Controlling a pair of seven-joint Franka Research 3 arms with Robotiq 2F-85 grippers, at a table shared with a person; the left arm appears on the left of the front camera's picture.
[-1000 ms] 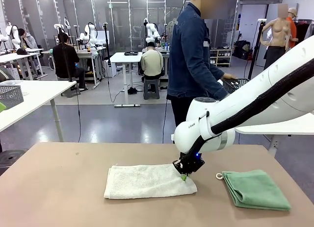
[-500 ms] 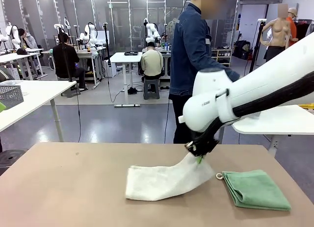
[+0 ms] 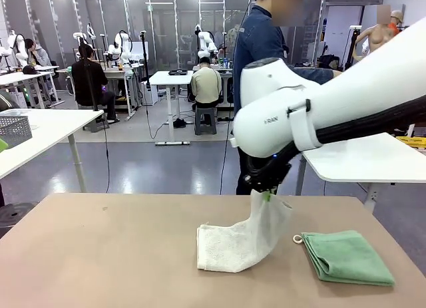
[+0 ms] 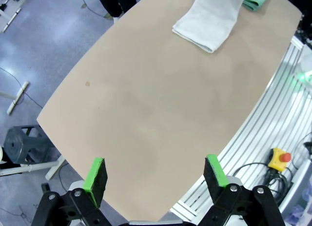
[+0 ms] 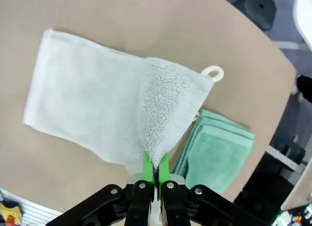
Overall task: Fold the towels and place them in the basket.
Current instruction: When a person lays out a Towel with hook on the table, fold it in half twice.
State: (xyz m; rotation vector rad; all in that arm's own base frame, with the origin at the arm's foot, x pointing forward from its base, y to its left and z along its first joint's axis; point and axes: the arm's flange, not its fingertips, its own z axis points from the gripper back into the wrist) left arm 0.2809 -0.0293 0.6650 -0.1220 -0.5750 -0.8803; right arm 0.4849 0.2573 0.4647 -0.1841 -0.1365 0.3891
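Right gripper [image 3: 267,196] clamped on cream towel [image 3: 234,243] corner, lifted; rest drapes to table [image 3: 100,255]. Green towel [image 3: 346,256] at 3 o'clock, folded. Advice: carry corner over far edge, align edges, lower before release.

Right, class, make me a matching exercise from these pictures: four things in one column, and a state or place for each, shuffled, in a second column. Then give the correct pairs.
Things:
1. cream towel
2. green towel
3. left gripper
4. right gripper

States:
A. jaws wide open above bare table
B. folded, lying flat on the table
C. jaws shut on a cloth corner
D. one corner lifted, the rest on the table

Pairs: 1-D, 2-B, 3-A, 4-C
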